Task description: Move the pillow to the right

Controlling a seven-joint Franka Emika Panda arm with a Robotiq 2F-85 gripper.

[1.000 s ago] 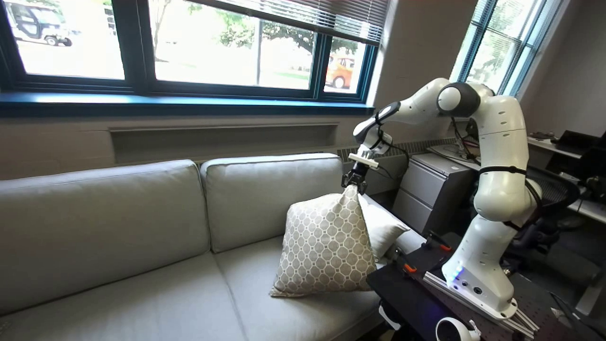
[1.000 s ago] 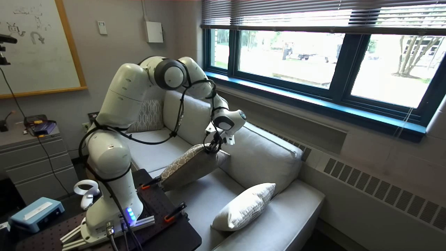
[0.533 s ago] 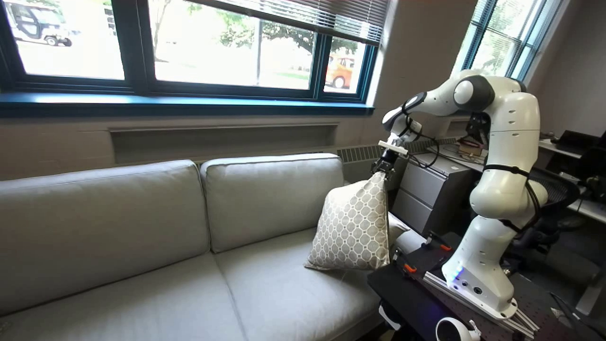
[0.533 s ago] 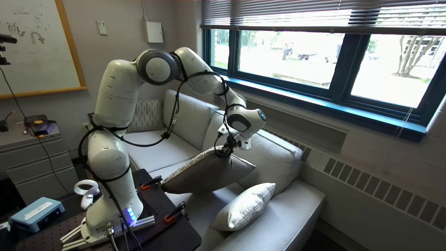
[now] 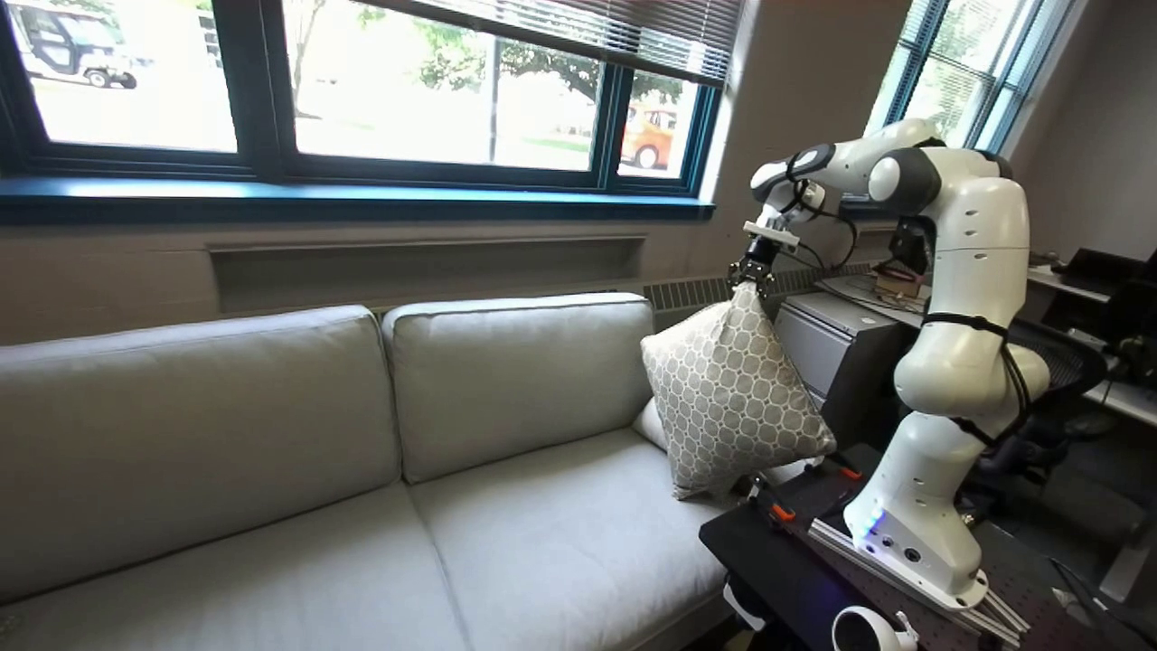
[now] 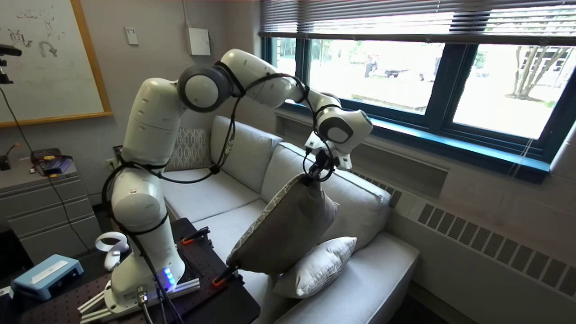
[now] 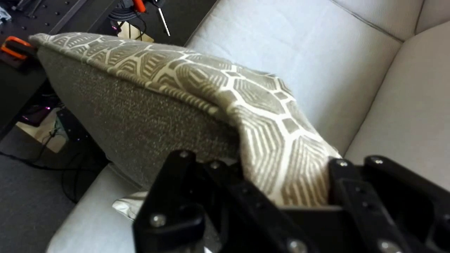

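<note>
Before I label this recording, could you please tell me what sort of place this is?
Probably an office or lab with a lounge corner: a drawn-on whiteboard and a grey drawer cabinet suggest work, while the long pale sofa suggests seating.

Gripper (image 7: 281,168) pinches a bunched end of the patterned pillow (image 7: 151,109) in wrist view, plain dark back to frame left, far corner at an orange-and-black clamp (image 7: 17,47) (contact unclear), pale sofa (image 7: 288,38) on both sides.
</note>
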